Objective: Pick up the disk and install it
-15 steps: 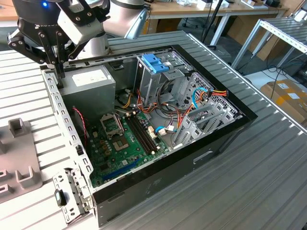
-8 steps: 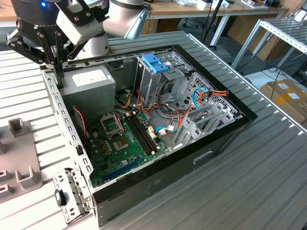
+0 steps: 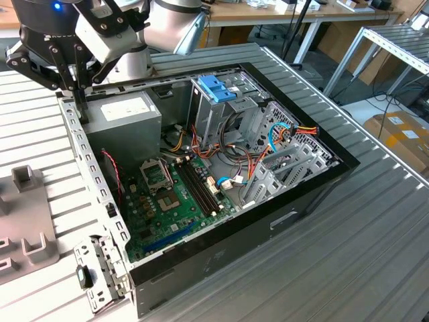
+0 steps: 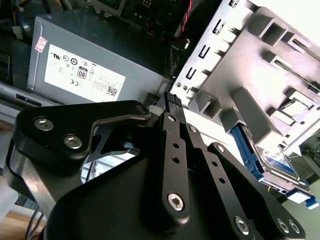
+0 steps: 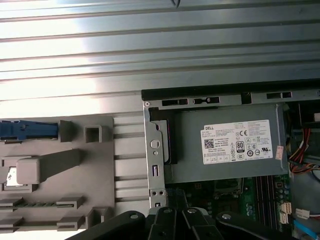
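The disk (image 4: 272, 161) stands on edge in a grey holder (image 4: 250, 60) beside the computer case, dark and shiny with a blue carrier rail and a blue end tab. In the first wrist view its blue carrier edge (image 5: 27, 130) shows along the holder (image 5: 75, 165). My gripper (image 3: 82, 111) hangs over the rear corner of the open case (image 3: 221, 194), at the exterior view's left, by the grey power supply (image 3: 124, 114). Its black fingers (image 4: 172, 100) are shut together with nothing between them, well apart from the disk.
A tall grey drive cage with a light-blue bracket (image 3: 218, 87) stands in the case's middle. Cables (image 3: 288, 134) and the green motherboard (image 3: 174, 201) fill the floor. A loose slotted metal panel (image 3: 100, 268) lies by the case's near corner. Ribbed metal tabletop (image 3: 348, 255) surrounds everything.
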`<state>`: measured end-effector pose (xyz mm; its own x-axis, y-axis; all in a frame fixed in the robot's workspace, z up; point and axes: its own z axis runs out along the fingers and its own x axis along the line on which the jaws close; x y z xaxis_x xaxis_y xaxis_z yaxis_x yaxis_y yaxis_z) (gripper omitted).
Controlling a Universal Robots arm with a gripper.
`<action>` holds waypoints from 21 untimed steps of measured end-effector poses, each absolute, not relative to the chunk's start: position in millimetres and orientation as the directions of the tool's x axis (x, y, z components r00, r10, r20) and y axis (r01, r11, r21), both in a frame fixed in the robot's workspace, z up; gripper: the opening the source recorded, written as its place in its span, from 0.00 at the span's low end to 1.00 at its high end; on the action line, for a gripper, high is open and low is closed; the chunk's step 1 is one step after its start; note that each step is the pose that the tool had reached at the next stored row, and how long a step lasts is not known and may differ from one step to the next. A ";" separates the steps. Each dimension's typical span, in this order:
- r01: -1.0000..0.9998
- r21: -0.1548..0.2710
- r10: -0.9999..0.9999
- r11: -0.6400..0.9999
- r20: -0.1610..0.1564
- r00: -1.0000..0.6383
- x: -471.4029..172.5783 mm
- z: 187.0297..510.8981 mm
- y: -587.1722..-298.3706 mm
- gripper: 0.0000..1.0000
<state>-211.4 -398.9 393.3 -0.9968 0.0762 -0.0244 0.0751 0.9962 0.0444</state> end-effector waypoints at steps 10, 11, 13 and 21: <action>0.075 0.044 0.076 0.996 -0.024 -0.997 -214.7 393.3 -398.9 0.11; 0.075 0.044 0.076 0.996 -0.024 -0.997 -214.9 393.3 -398.9 0.11; 0.075 0.044 0.076 0.996 -0.024 -0.997 -215.3 393.3 -398.9 0.11; 0.075 0.044 0.076 0.996 -0.024 -0.997 -217.6 393.3 -398.9 0.11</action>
<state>-217.6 -398.9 393.3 -0.9968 0.0763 -0.0245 0.0751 0.9962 0.0444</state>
